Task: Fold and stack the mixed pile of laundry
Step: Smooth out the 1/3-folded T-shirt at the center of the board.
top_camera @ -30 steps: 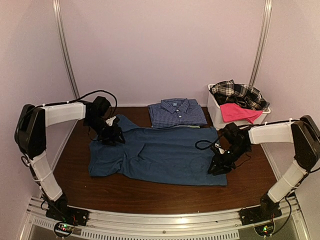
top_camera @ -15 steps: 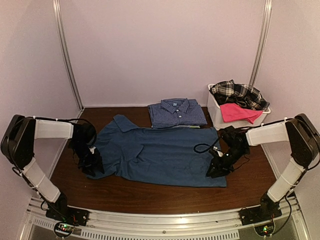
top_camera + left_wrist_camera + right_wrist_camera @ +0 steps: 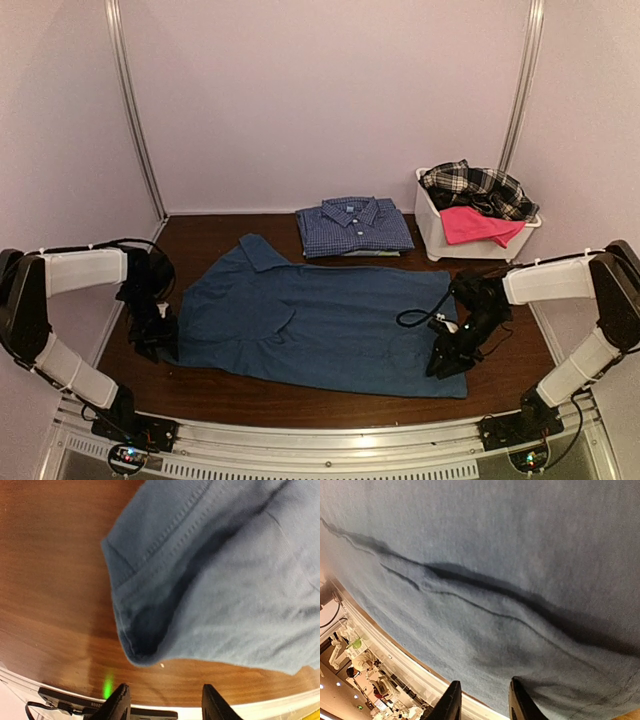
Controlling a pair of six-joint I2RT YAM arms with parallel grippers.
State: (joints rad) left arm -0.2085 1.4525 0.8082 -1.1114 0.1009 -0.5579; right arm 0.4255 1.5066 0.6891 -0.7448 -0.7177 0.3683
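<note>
A plain dark blue T-shirt (image 3: 330, 320) lies spread flat on the brown table. My left gripper (image 3: 155, 340) is open and empty just off its near left corner. In the left wrist view the gripper (image 3: 165, 707) is over bare wood, with that corner (image 3: 150, 630) just ahead. My right gripper (image 3: 450, 355) is over the shirt's near right part. In the right wrist view its fingers (image 3: 451, 702) stand apart on the blue cloth (image 3: 485, 580). A black-and-white plaid shirt (image 3: 480, 185) and a bright pink piece (image 3: 475, 222) lie in the bin.
A white plastic bin (image 3: 435, 235) stands at the back right. A folded blue checked shirt (image 3: 355, 225) lies at the back centre with a pale layer under it. Pale walls close in the sides and back. The table's near edge has a metal rail (image 3: 320, 440).
My left gripper moved from the shirt's far left shoulder down to its near left corner. The shirt lies flatter and has shifted toward the near right with my right gripper.
</note>
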